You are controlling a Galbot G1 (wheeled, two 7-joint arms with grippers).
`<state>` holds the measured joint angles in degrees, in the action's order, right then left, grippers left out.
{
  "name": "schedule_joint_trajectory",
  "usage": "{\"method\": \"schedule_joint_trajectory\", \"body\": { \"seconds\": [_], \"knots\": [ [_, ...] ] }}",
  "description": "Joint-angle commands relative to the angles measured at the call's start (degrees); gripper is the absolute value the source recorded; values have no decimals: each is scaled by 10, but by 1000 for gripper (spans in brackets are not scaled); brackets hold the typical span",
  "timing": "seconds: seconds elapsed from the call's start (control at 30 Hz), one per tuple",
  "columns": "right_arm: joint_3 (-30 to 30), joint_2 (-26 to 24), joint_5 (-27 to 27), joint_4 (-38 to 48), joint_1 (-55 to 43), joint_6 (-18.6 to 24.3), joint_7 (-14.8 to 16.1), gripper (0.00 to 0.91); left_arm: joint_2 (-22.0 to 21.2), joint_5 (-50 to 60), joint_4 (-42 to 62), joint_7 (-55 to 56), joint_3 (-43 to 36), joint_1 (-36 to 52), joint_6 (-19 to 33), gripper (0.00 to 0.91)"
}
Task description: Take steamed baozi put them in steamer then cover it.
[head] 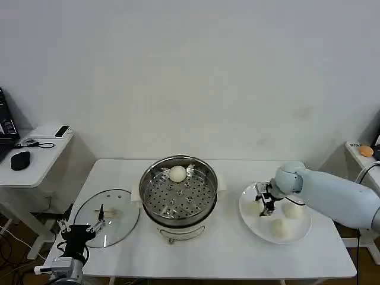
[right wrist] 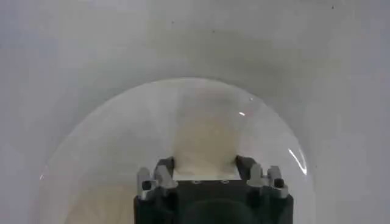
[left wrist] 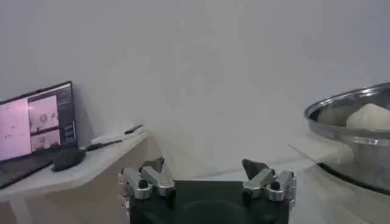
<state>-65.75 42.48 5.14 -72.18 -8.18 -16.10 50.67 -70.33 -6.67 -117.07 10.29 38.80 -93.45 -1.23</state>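
1. Steamed baozi: four counted. One lies in the steamer (head: 177, 173); three lie on the plate (head: 256, 207), (head: 291, 210), (head: 279, 228).
2. Steamer (head: 178, 199): one, on my counter (head: 219, 261).
3. Plate (head: 304, 228): one, white.
4. Glass lid (head: 116, 222): one.
5. My end effectors: two, the left end effector (head: 80, 228) and the right end effector (head: 265, 199).
6. Side desks (head: 35, 166): two.

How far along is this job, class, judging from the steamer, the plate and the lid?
Done: one baozi sits in the steamer. In hand: the right hand is down around a bun on the plate. Left: two more buns, then the glass lid beside the idle left hand.
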Motion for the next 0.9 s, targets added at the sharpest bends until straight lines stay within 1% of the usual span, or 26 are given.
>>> {"method": "schedule_joint_trajectory", "body": {
  "seconds": [0.03, 0.1, 0.23, 0.33, 0.4, 0.43, 0.47, 0.53, 0.57, 0.67, 0.83, 0.9],
  "knots": [
    [-3, -8, 10, -12, -35, 0, 6, 625, 0, 0, -1, 0, 0, 0, 0, 907],
    [-4, -14, 18, -18, -56, -1, 6, 625, 0, 0, -1, 0, 0, 0, 0, 907],
    [-26, -20, 41, -33, -112, -3, 8, 625, 2, 0, -2, 0, -1, 0, 0, 907],
    [-48, -15, 57, -40, -173, -5, 7, 625, 5, -1, -3, 0, 1, 0, 0, 907],
    [-53, -9, 66, -44, -195, -7, 6, 625, 7, -2, -4, 0, 1, 0, -1, 907],
    [-65, 0, 80, -52, -225, -11, 1, 625, 7, -2, -5, 0, 1, 0, -1, 907],
    [-66, 2, 84, -54, -235, -12, 0, 625, 8, -2, -6, 0, 1, 0, -1, 907],
    [-87, 22, 109, -70, -278, -18, -4, 625, 8, -2, -9, -1, 0, -1, -1, 907],
    [-91, 26, 116, -74, -286, -21, -6, 635, 9, -2, -10, 0, 1, -1, -2, 907],
    [-105, 59, 152, -88, -327, -35, -16, 635, 11, -2, -8, 0, 2, -1, -1, 907],
    [-109, 114, 206, -94, -349, -66, -34, 635, 11, -3, -5, -1, 1, 0, -1, 907],
    [-109, 154, 237, -92, -347, -88, -45, 635, 11, -3, -4, -1, 2, 0, 0, 907]
  ]
}}
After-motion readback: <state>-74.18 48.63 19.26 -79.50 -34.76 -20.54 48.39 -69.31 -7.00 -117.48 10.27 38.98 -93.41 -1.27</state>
